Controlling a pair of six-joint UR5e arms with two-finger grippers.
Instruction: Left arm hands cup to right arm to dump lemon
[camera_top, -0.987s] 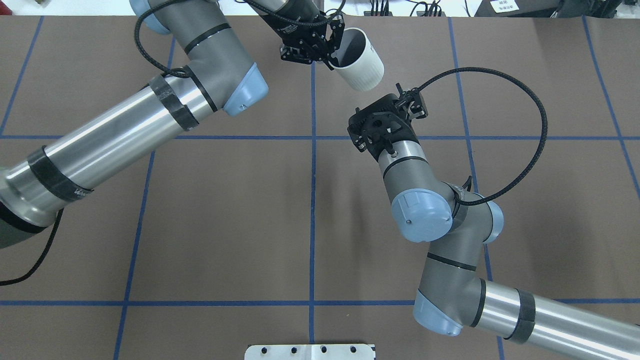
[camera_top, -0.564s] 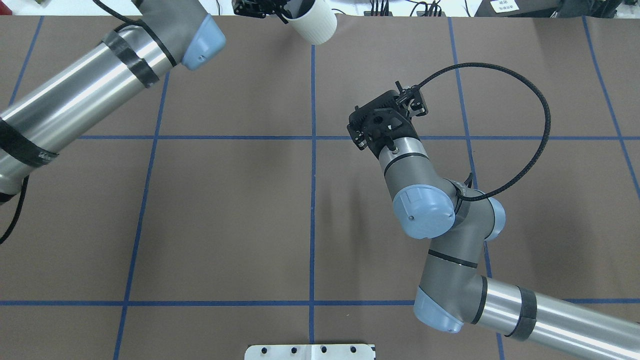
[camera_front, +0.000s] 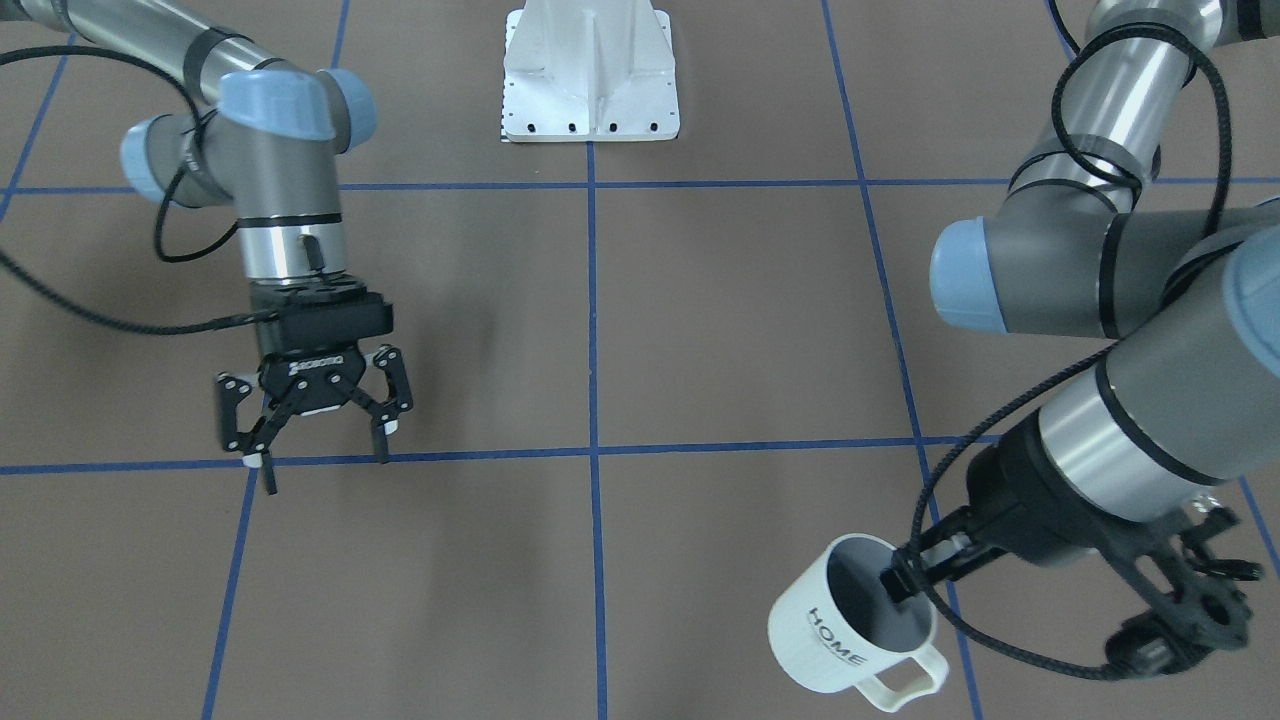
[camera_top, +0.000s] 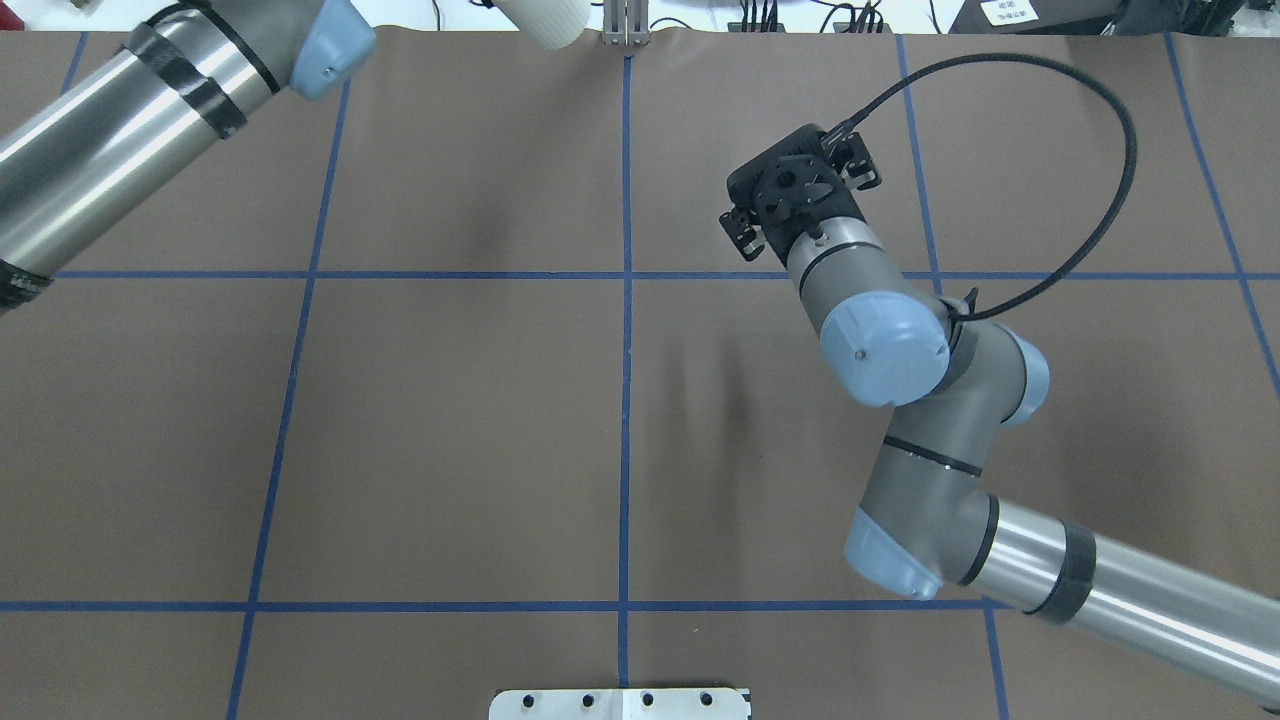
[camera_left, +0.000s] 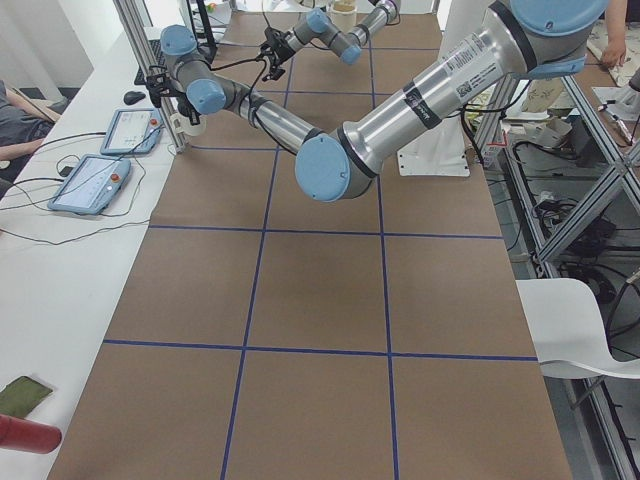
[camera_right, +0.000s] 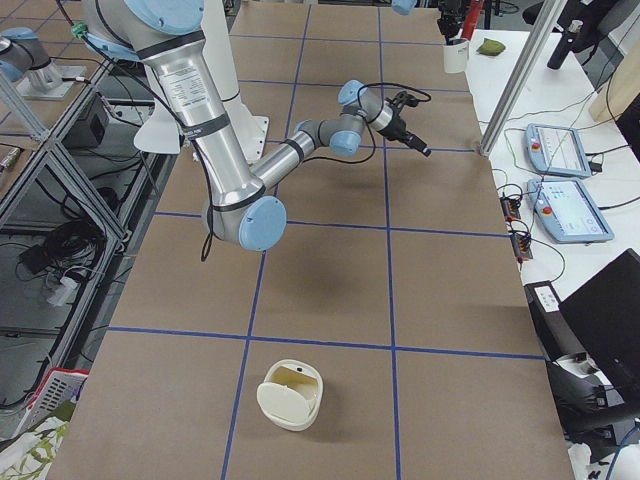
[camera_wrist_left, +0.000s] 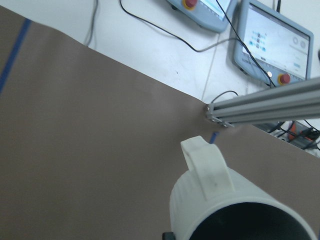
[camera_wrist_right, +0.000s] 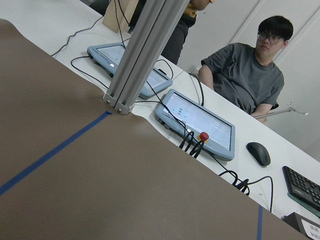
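The white cup (camera_front: 850, 625) with black "HOME" lettering hangs tilted near the table's far edge, its handle downward in the front-facing view. My left gripper (camera_front: 900, 583) is shut on its rim, one finger inside the grey interior. In the overhead view only the cup's base (camera_top: 545, 22) shows at the top edge. The left wrist view shows the cup (camera_wrist_left: 235, 215) from behind, handle up. No lemon shows in any view. My right gripper (camera_front: 315, 445) is open and empty, tilted toward the far edge above the table, far from the cup.
A white mount plate (camera_front: 590, 80) sits at the robot's base. An aluminium post (camera_wrist_left: 265, 105) stands at the far table edge, with teach pendants (camera_wrist_right: 200, 122) on the white bench behind it. A person (camera_wrist_right: 250, 75) sits there. A white rounded container (camera_right: 290, 393) lies at the table's right end.
My left arm has carried the cup away from the right gripper, toward the table's far edge and leftward. My right gripper has moved a little farther out and stays open.
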